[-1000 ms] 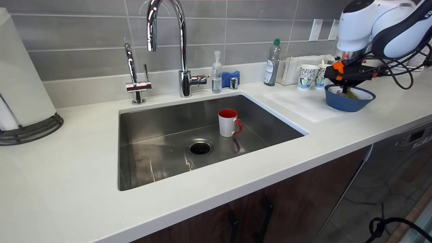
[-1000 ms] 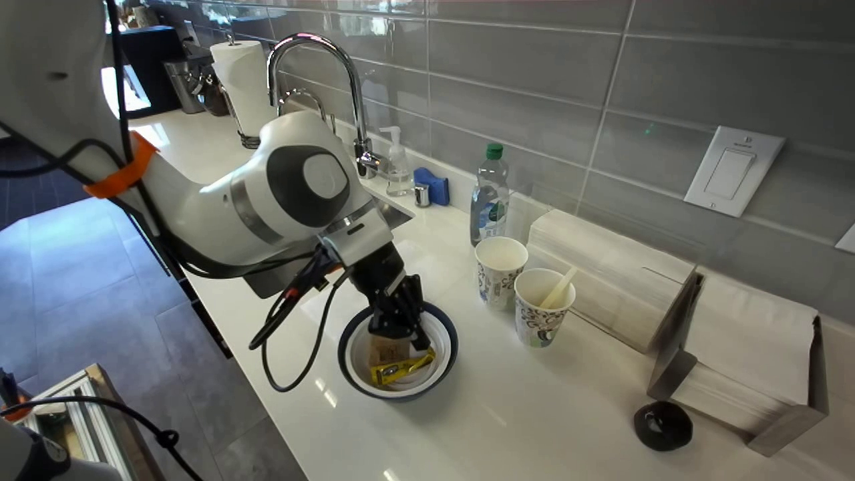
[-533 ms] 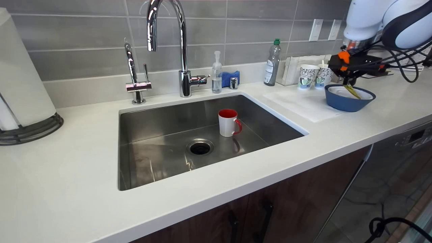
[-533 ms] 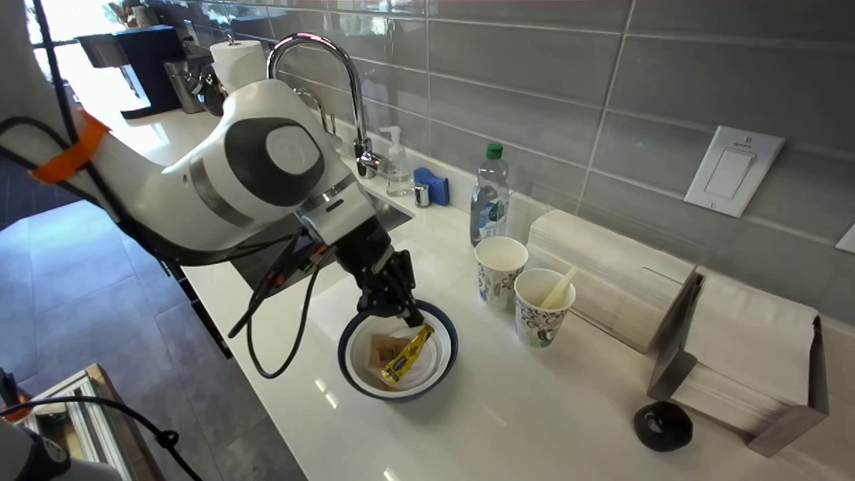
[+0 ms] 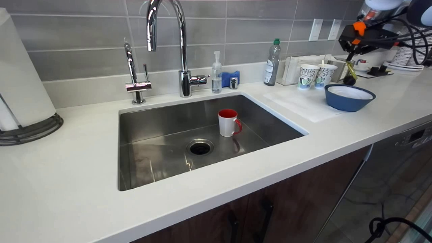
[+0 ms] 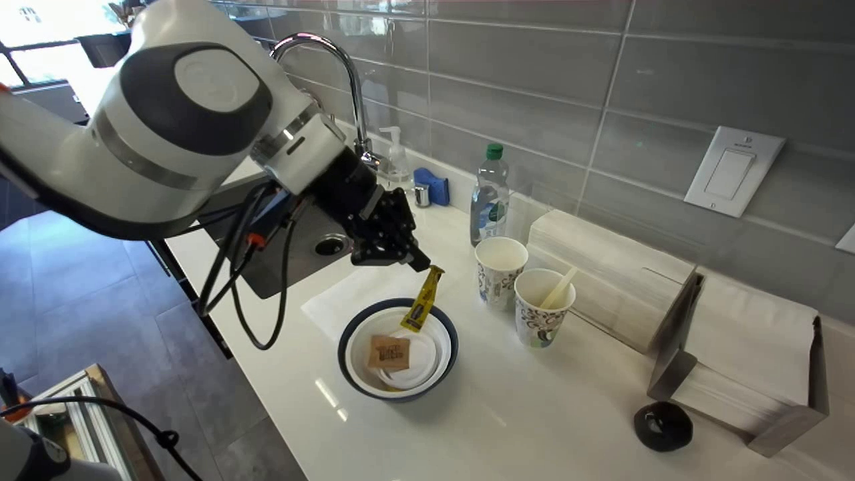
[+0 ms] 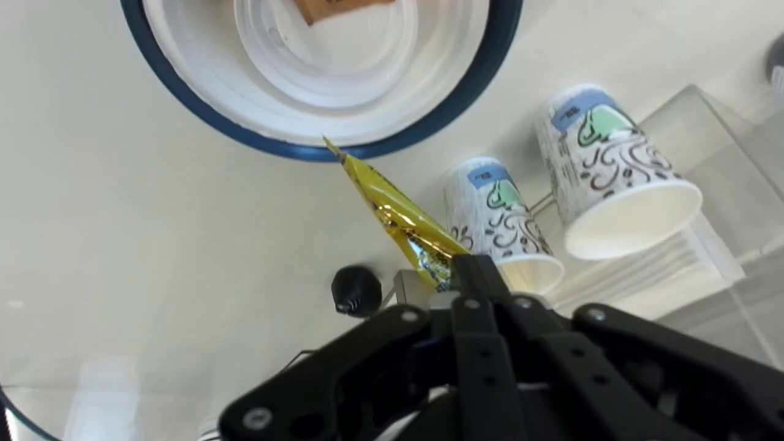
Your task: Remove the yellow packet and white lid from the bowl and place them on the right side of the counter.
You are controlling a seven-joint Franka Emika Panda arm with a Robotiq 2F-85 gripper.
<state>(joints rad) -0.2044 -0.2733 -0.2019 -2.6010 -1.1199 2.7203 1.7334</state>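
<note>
the black jaws pinch one end of a small, flat, glossy yellow packet [image 6: 423, 302], which hangs tilted, higher than the round blue bowl [image 5: 349, 104] and apart from it. inside the bowl lies a round white plastic lid [image 6: 422, 362] with a square brown packet [image 6: 389, 352] partly over it. two white patterned paper cups [image 6: 499, 279] stand near the bowl on the smooth white worktop [image 6: 528, 414].

Paper cups [image 6: 538, 325] stand between blue bowl [image 5: 349, 102] and tiled wall [image 6: 521, 127]; desk [image 6: 534, 409] lies free toward the round black object [image 6: 662, 426].
</note>
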